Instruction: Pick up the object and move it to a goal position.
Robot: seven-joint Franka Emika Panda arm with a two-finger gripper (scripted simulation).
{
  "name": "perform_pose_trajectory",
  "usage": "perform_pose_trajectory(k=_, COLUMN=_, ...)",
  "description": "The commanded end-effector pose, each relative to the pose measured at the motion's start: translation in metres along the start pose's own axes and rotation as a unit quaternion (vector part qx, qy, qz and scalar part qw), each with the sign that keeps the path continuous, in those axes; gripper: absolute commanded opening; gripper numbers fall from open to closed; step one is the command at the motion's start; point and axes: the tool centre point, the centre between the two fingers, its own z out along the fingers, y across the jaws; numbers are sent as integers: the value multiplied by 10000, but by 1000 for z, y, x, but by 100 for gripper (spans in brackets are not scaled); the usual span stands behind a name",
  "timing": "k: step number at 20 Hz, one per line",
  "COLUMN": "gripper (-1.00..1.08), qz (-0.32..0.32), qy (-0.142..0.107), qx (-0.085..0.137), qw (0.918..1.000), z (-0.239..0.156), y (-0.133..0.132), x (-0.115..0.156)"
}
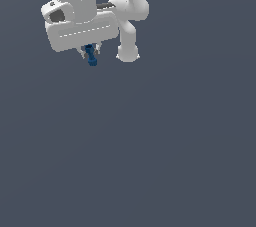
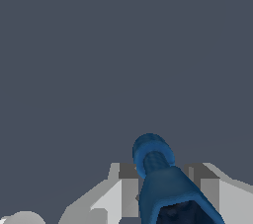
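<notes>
The object [image 1: 91, 56] is a tiny dark-blue elongated piece with knobby ends. It hangs from under my white gripper [image 1: 90, 50] in the upper left of the exterior view. The gripper is shut on it, with one end sticking out below the fingertips. In the wrist view the object [image 2: 160, 176] fills the space between my two grey fingers [image 2: 121, 188] and its knobby end points away from the camera. The gripper [image 2: 163, 181] holds it above the flat dark-grey floor. No goal marker shows in either view.
The arm's white base [image 1: 128, 46] stands just to the exterior view's right of the gripper. The flat dark-grey floor [image 1: 150, 146] spreads across the exterior view.
</notes>
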Motion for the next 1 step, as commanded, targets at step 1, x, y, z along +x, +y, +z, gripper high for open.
perform_pose_trajectory(k=1, gripper=-100, qz=-2, qy=-5, qx=2, qw=10000, z=-2, y=0, x=-1)
